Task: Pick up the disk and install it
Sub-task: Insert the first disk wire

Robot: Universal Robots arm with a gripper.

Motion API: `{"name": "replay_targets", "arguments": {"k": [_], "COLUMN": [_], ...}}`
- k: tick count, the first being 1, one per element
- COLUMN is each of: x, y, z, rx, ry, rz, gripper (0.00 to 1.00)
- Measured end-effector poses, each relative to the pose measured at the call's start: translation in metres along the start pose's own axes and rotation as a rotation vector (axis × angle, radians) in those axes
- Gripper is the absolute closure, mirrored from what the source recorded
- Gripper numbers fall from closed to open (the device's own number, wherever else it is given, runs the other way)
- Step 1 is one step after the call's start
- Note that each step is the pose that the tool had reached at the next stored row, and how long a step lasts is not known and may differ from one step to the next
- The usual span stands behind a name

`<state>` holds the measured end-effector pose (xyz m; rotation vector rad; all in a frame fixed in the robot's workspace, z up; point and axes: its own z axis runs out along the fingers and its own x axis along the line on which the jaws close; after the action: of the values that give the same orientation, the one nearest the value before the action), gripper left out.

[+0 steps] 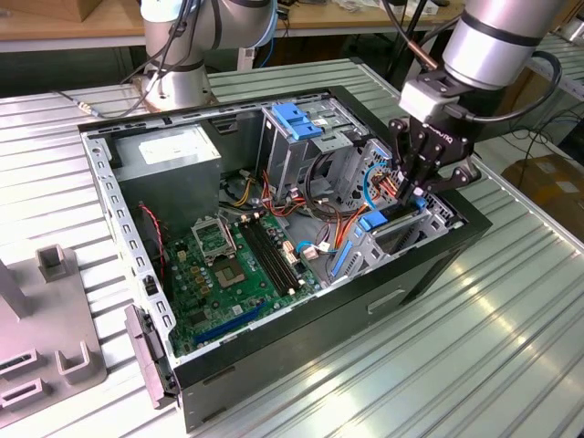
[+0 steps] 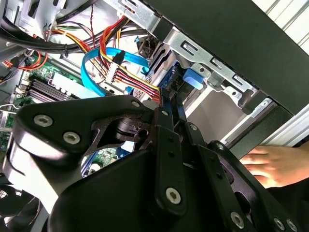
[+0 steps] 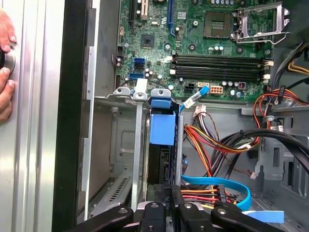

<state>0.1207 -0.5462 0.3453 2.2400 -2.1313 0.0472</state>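
The black pincer (image 2: 166,104) fills the foreground of the second wrist view, its fingers pressed close together, seemingly clamped on the disk's (image 3: 161,128) edge. The disk stands upright in the drive cage (image 1: 401,233), at three o'clock inside the computer case (image 1: 274,365), apparently being seated. A hand (image 2: 273,164) rests on the worktop (image 1: 511,347) beside the case.

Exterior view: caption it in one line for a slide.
The arm's tool reaches down into the drive bay at the front of an open computer case, beside the motherboard.

Silver-jointed robot arm (image 1: 497,41) angled down, black two-finger gripper (image 1: 412,187) pointing downward, fingers (image 2: 169,113) pressed close together. Person's hand (image 2: 270,164) resting flat nearby.
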Motion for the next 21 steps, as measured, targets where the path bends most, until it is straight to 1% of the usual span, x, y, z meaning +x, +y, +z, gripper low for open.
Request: {"name": "replay_targets", "arguments": {"k": [6, 9, 11, 19, 21], "x": [0.0000, 0.0000, -0.0001, 0.0000, 0.0001], "y": [0.0000, 0.0000, 0.0000, 0.0000, 0.0000], "z": [0.0022, 0.0023, 0.0037, 0.0039, 0.0029], "rx": [-0.0002, -0.0002, -0.0009, -0.0014, -0.0014], "ry": [-0.0004, 0.0001, -0.0003, -0.0003, -0.0003], "rz": [0.000, 0.000, 0.000, 0.000, 0.000], "gripper": [0.83, 0.83, 0.83, 0.83, 0.82]}}
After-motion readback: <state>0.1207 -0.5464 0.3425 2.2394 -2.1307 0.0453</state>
